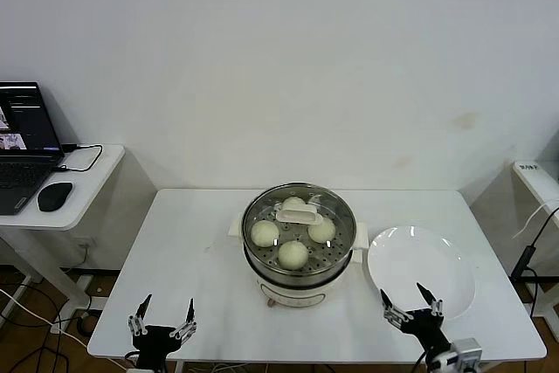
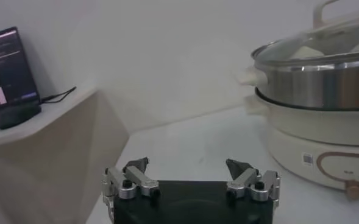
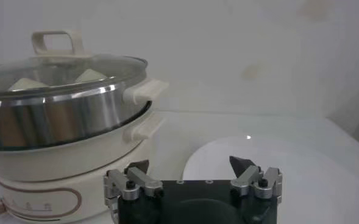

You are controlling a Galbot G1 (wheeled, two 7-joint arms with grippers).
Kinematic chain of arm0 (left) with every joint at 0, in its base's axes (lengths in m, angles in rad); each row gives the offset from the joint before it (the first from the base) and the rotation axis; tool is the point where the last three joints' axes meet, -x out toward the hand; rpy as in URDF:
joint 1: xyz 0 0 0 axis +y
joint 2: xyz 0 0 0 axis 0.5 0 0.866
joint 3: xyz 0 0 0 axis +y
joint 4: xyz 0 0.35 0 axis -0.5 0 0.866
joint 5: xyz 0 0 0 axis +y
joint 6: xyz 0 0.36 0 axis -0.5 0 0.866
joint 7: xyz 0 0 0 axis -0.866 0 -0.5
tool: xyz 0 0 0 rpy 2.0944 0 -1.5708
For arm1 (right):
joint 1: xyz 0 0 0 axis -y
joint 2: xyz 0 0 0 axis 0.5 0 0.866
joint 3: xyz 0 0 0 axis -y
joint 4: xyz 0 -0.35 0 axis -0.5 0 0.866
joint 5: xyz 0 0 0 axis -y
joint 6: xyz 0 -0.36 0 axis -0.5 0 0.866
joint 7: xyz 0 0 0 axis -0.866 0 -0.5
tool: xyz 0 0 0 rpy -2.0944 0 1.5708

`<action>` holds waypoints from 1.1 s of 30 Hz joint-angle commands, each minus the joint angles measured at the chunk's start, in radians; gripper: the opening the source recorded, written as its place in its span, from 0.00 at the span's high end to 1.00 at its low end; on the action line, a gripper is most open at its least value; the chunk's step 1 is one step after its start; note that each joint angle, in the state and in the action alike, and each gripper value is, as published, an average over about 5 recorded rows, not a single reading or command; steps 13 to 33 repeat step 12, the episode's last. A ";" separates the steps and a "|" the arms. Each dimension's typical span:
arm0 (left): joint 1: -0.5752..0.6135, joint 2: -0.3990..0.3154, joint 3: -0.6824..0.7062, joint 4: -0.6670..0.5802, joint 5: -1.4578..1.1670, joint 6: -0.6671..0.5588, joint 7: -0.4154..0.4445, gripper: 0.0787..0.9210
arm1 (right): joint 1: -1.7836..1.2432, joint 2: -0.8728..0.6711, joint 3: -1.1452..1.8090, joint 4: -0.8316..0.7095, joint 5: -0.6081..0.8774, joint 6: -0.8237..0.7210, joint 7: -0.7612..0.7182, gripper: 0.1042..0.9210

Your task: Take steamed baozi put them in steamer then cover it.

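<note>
Steamer [image 1: 299, 242] mid-table – claws apart, near edge

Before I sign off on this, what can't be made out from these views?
- Fourth baozi: head view, mostly behind the cover handle.
- Steamer: both wrist views, cut off by the frame edge.
- Laptop screen: too small to read.
- Plate: near edge behind the right pincer.

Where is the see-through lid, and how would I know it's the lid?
Look at the white table; in its middle stands the shiny steamer. The cover sits on top of it, over the baozi. Unlike the flat white plate beside it, it is clear glass with a cream handle.
</note>
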 commanded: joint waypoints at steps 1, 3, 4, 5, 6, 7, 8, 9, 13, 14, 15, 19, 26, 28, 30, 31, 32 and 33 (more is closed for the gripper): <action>0.028 -0.007 -0.007 -0.016 -0.007 0.000 -0.002 0.12 | -0.008 0.003 0.019 0.011 -0.012 -0.022 -0.001 0.12; 0.031 -0.009 -0.009 -0.019 -0.007 0.001 -0.002 0.12 | -0.010 0.005 0.024 0.018 -0.016 -0.026 -0.002 0.12; 0.032 -0.009 -0.009 -0.021 -0.007 0.002 -0.001 0.12 | -0.010 0.007 0.026 0.020 -0.017 -0.027 -0.002 0.12; 0.033 -0.009 -0.009 -0.021 -0.008 0.003 -0.001 0.12 | -0.010 0.009 0.028 0.020 -0.018 -0.027 -0.003 0.12; 0.033 -0.009 -0.009 -0.021 -0.008 0.003 0.000 0.12 | -0.010 0.010 0.029 0.019 -0.018 -0.027 -0.003 0.12; 0.033 -0.009 -0.009 -0.020 -0.007 0.004 0.001 0.12 | -0.009 0.012 0.029 0.017 -0.019 -0.026 -0.002 0.12; 0.032 -0.009 -0.010 -0.019 -0.007 0.004 0.002 0.12 | -0.008 0.015 0.030 0.015 -0.020 -0.025 -0.002 0.12; 0.031 -0.009 -0.011 -0.018 -0.007 0.004 0.004 0.12 | -0.008 0.018 0.030 0.014 -0.021 -0.025 -0.002 0.12; 0.029 -0.011 -0.013 -0.016 -0.007 0.005 0.005 0.12 | -0.007 0.025 0.032 0.012 -0.023 -0.024 -0.002 0.12; 0.029 -0.011 -0.013 -0.016 -0.007 0.005 0.005 0.12 | -0.007 0.025 0.032 0.012 -0.023 -0.024 -0.002 0.12; 0.029 -0.011 -0.013 -0.016 -0.007 0.005 0.005 0.12 | -0.007 0.025 0.032 0.012 -0.023 -0.024 -0.002 0.12; 0.029 -0.011 -0.013 -0.016 -0.007 0.005 0.005 0.12 | -0.007 0.025 0.032 0.012 -0.023 -0.024 -0.002 0.12; 0.029 -0.011 -0.013 -0.016 -0.007 0.005 0.005 0.12 | -0.007 0.025 0.032 0.012 -0.023 -0.024 -0.002 0.12; 0.029 -0.011 -0.013 -0.016 -0.007 0.005 0.005 0.12 | -0.007 0.025 0.032 0.012 -0.023 -0.024 -0.002 0.12; 0.029 -0.011 -0.013 -0.016 -0.007 0.005 0.005 0.12 | -0.007 0.025 0.032 0.012 -0.023 -0.024 -0.002 0.12; 0.029 -0.011 -0.013 -0.016 -0.007 0.005 0.005 0.12 | -0.007 0.025 0.032 0.012 -0.023 -0.024 -0.002 0.12; 0.029 -0.011 -0.013 -0.016 -0.007 0.005 0.005 0.12 | -0.007 0.025 0.032 0.012 -0.023 -0.024 -0.002 0.12; 0.029 -0.011 -0.013 -0.016 -0.007 0.005 0.005 0.12 | -0.007 0.025 0.032 0.012 -0.023 -0.024 -0.002 0.12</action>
